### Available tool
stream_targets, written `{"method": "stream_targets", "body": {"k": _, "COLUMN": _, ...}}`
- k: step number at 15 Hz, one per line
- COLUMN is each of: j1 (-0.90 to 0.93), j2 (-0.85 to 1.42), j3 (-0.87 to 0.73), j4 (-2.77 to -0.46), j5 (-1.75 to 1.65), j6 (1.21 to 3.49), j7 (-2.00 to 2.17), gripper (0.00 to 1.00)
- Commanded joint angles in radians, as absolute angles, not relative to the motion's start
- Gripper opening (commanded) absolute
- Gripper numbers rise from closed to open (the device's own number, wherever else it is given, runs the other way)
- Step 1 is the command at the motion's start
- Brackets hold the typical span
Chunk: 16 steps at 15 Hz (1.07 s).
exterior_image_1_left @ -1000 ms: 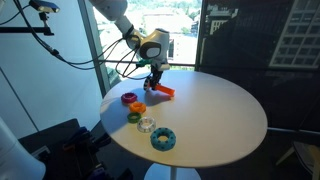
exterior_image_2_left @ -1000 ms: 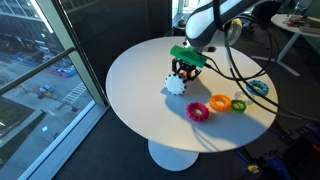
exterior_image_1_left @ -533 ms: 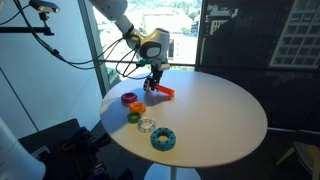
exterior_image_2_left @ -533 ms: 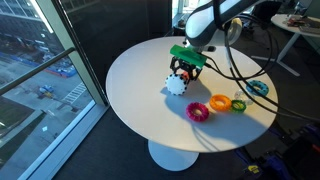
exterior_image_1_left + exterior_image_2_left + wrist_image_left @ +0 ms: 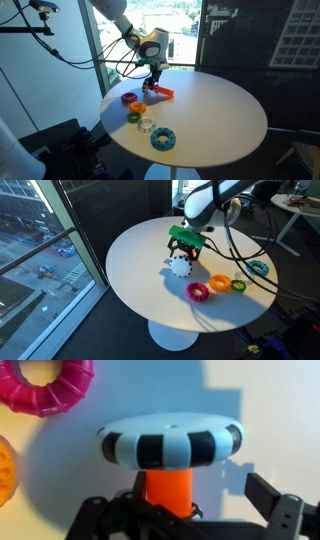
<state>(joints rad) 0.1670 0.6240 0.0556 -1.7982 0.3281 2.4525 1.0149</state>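
My gripper [image 5: 178,512] is open, its jaws standing on either side of an orange post [image 5: 170,490]. The right finger [image 5: 276,506] is well clear of the post, and the left one sits close beside it. The post carries a pale disc with black stripes [image 5: 170,442] at its far end. In both exterior views the gripper [image 5: 153,80] [image 5: 184,248] hangs just over this piece, whose orange part [image 5: 163,92] and white disc [image 5: 180,266] lie on the round white table [image 5: 220,115]. A magenta ring [image 5: 45,382] lies just beyond the disc.
Several rings lie in a row near the table's edge: magenta [image 5: 197,291], orange [image 5: 220,282], green [image 5: 239,284] and teal [image 5: 259,268]. A clear ring [image 5: 147,125] sits among them. Windows stand close behind the table, and cables trail from the arm.
The jaws have opened and let go of the orange post; the piece now rests on the table. The arm has barely moved.
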Motion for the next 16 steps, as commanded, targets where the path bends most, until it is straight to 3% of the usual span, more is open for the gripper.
{"method": "stream_targets", "body": {"k": 1, "j1": 0.158, "j2": 0.608, "j3": 0.075, "j4": -1.799, "j5": 0.342, "j6": 2.442, "j7": 0.976, "gripper": 1.0}}
{"method": "stream_targets", "body": {"k": 4, "j1": 0.16, "j2": 0.609, "j3": 0.079, "j4": -1.8, "j5": 0.342, "j6": 2.445, "j7": 0.966, "gripper": 1.0}}
{"method": "stream_targets", "body": {"k": 5, "j1": 0.161, "j2": 0.61, "j3": 0.08, "j4": -1.8, "j5": 0.342, "j6": 2.446, "j7": 0.966, "gripper": 0.75}}
{"method": "stream_targets", "body": {"k": 6, "j1": 0.161, "j2": 0.609, "j3": 0.08, "j4": -1.8, "j5": 0.342, "j6": 2.447, "j7": 0.964, "gripper": 0.74}}
{"method": "stream_targets", "body": {"k": 12, "j1": 0.152, "j2": 0.605, "j3": 0.085, "j4": -1.796, "j5": 0.349, "j6": 2.434, "j7": 0.942, "gripper": 0.25}}
{"method": "stream_targets", "body": {"k": 14, "j1": 0.15, "j2": 0.601, "j3": 0.083, "j4": -1.796, "j5": 0.348, "j6": 2.434, "j7": 0.94, "gripper": 0.15}}
{"method": "stream_targets", "body": {"k": 16, "j1": 0.147, "j2": 0.596, "j3": 0.084, "j4": -1.797, "j5": 0.351, "j6": 2.432, "j7": 0.936, "gripper": 0.15}}
